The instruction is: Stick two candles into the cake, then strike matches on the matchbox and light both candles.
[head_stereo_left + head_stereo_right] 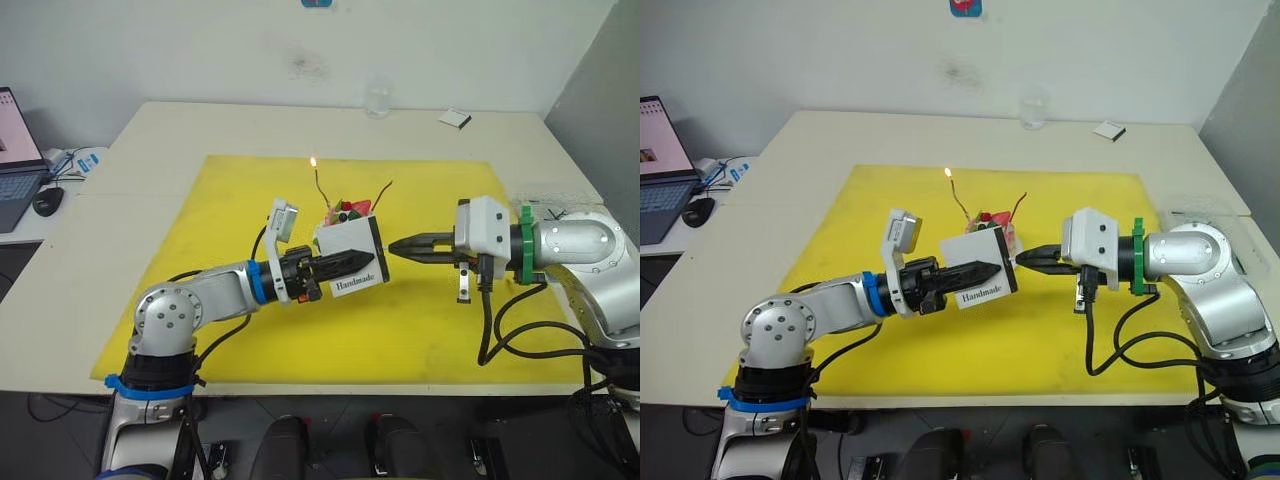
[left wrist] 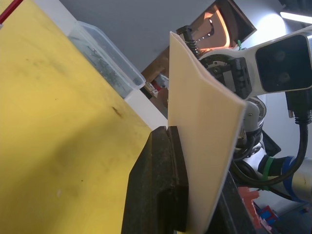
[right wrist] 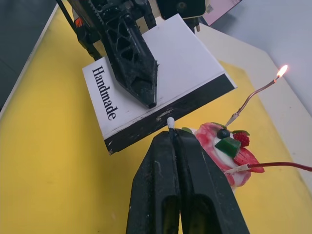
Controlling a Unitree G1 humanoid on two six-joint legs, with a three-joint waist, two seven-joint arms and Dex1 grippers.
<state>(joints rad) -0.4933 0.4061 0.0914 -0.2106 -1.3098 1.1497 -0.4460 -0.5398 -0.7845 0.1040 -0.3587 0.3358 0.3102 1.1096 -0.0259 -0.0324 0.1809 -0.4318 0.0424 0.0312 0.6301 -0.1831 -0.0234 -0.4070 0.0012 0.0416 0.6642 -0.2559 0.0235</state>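
Right wrist view — right gripper [image 3: 170, 127] pinched on a match [image 3: 170, 121], its white head touching the black strip of the matchbox [image 3: 161, 92]. Left gripper [image 1: 345, 262] clamps the matchbox, held above the yellow mat [image 1: 250, 330], just in front of the cake [image 3: 229, 156]. Two candles stand in the cake — tan candle [image 3: 253, 97] burning, red candle [image 3: 280, 165] unlit.
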